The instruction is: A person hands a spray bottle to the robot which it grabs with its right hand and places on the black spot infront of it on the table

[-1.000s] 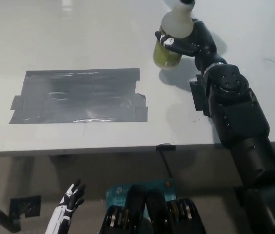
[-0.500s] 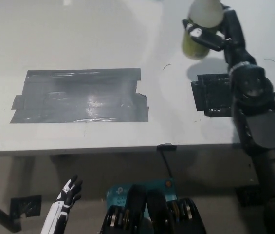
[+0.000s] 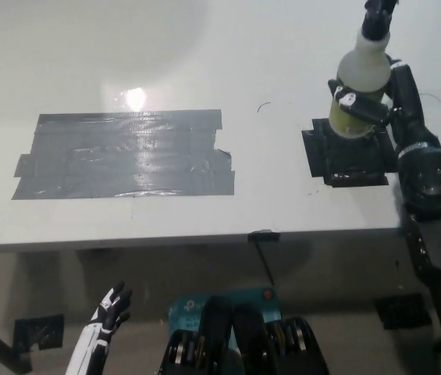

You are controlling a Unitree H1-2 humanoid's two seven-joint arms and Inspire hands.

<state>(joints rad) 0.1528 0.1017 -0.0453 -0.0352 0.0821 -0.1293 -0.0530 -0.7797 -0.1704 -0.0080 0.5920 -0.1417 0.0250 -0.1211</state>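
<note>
In the head view, the black right hand point(image 3: 378, 100) has its fingers wrapped around the spray bottle point(image 3: 358, 86), holding it upright over the black spot point(image 3: 345, 156) on the white counter point(image 3: 165, 62). The white left hand point(image 3: 107, 320) rests below the counter edge at lower left, fingers spread and holding nothing.

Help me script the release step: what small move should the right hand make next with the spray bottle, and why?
Probably lower it straight down. The right hand is shut on the spray bottle, held upright over the black spot, but whether its base touches yet is unclear. The left hand rests open below the table edge.
</note>
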